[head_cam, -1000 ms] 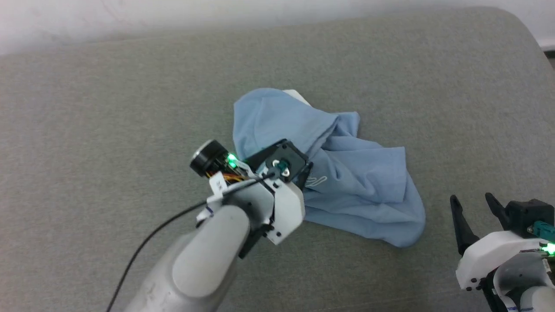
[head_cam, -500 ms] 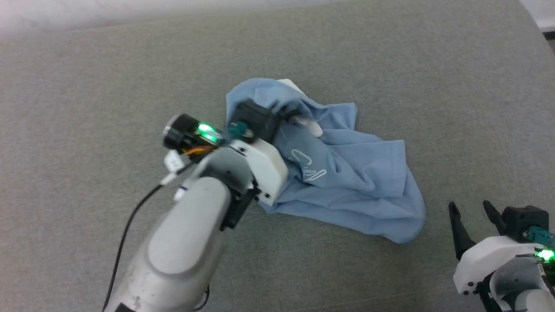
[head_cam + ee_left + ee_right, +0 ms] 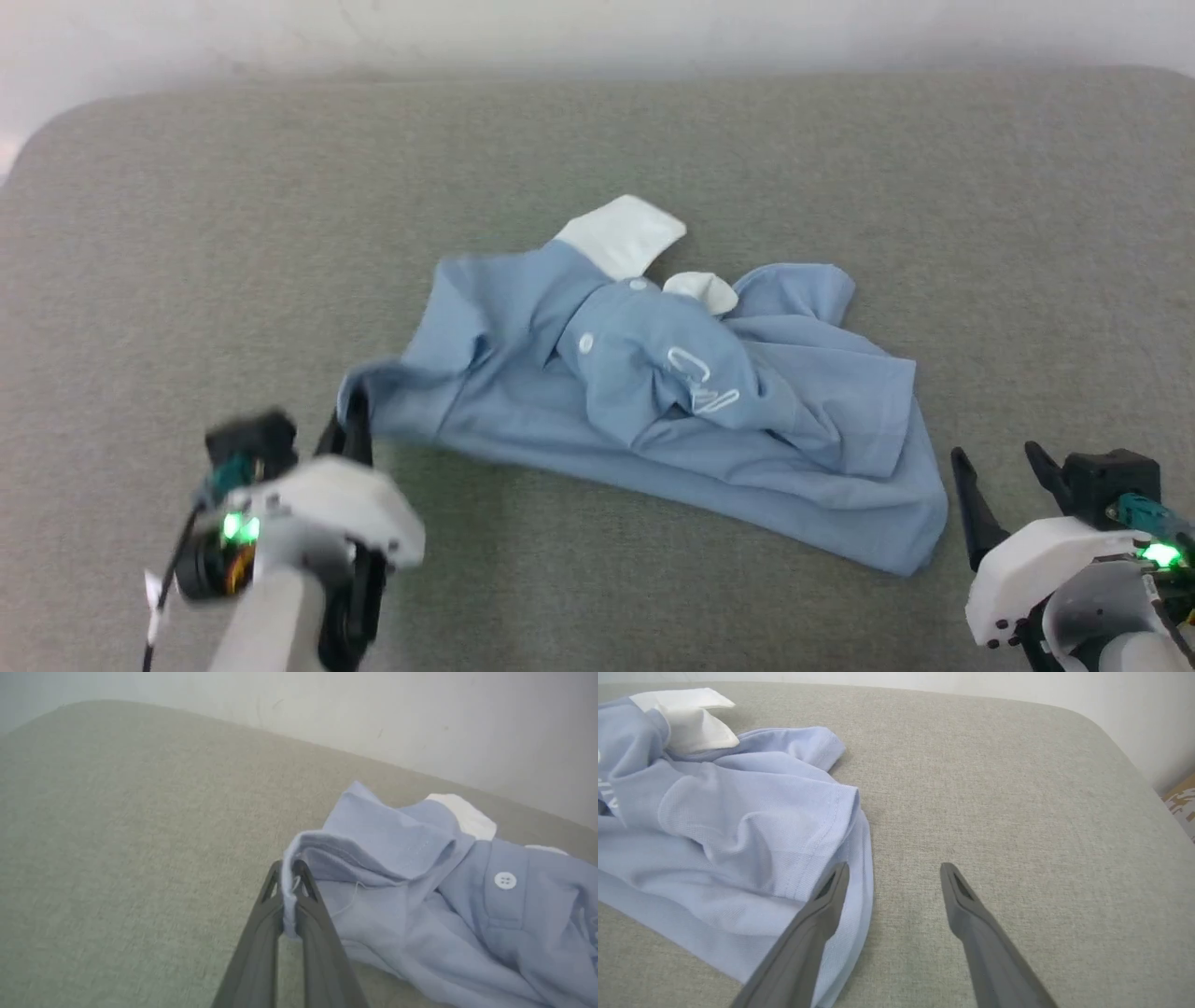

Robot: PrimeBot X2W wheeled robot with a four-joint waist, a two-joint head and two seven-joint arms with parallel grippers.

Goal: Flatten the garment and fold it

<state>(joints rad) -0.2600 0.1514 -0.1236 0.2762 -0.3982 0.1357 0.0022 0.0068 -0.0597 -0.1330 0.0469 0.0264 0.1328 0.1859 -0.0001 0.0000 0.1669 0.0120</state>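
The garment (image 3: 672,411), a light blue polo shirt with a white collar (image 3: 621,235), white buttons and white script on the chest, lies crumpled in the middle of a grey padded surface. My left gripper (image 3: 353,422) is at the shirt's left end, shut on a hem of blue fabric. The left wrist view has that hem (image 3: 290,877) pinched between the two dark fingers (image 3: 261,933). My right gripper (image 3: 997,459) stands open at the lower right, just off the garment's right corner. In the right wrist view its left finger (image 3: 817,924) hangs over the shirt's edge (image 3: 859,858).
The grey padded surface (image 3: 280,233) spreads wide on all sides of the shirt, with a rounded far right corner (image 3: 1087,723). A pale wall (image 3: 420,718) runs behind it. A brown patterned object (image 3: 1181,802) lies past the right edge.
My left gripper shut on the shirt's edge and pulled it left and toward me, spreading the garment out. The head camera has also shifted. The right gripper stayed open in place.
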